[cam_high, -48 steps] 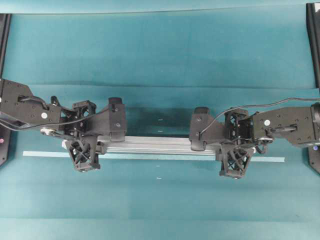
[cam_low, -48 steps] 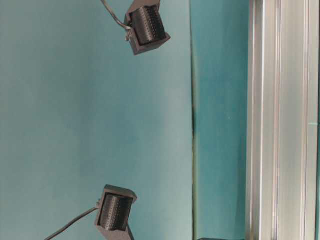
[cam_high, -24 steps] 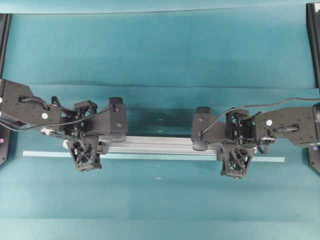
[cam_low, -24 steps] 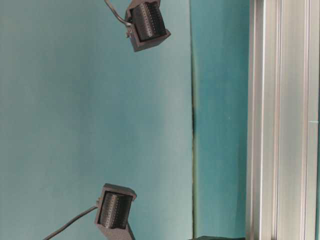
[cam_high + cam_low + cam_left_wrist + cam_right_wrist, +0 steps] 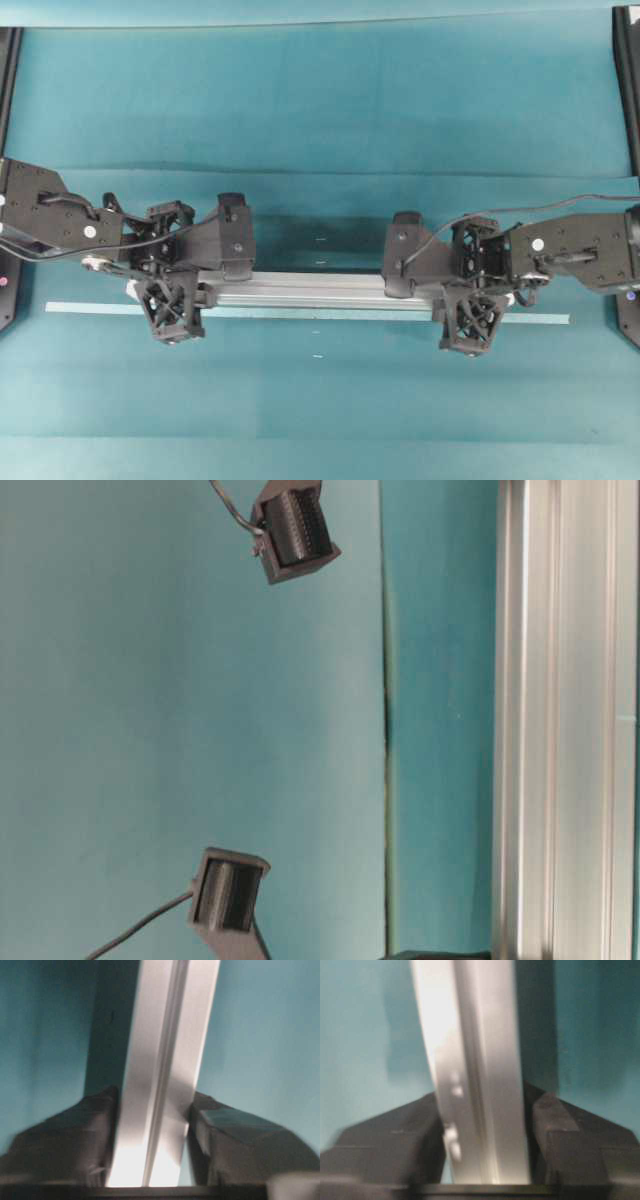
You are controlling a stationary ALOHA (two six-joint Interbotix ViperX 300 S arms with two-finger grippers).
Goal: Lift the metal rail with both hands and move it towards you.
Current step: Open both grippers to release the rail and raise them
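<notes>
The metal rail [image 5: 315,290] is a long grooved silver bar lying left to right across the teal table. My left gripper [image 5: 168,283] is opening at its left end and my right gripper [image 5: 472,292] is opening at its right end. In the left wrist view [image 5: 152,1125] and the right wrist view [image 5: 482,1125], black fingers stand on both sides of the rail [image 5: 165,1060] [image 5: 475,1060]. A dark shadow lies offset beside it, and the rail rests on the table. It fills the right edge of the table-level view [image 5: 560,730].
A thin pale-teal tape strip [image 5: 540,318] runs along the table just near of the rail. Black frame posts stand at the far left [image 5: 8,60] and far right [image 5: 628,80] edges. A seam [image 5: 320,172] crosses the cloth behind the arms.
Both grippers are opening to let go of the rail. They and the rail have shifted only slightly; the wrist views and the rail in the table-level view are now blurred by motion.
</notes>
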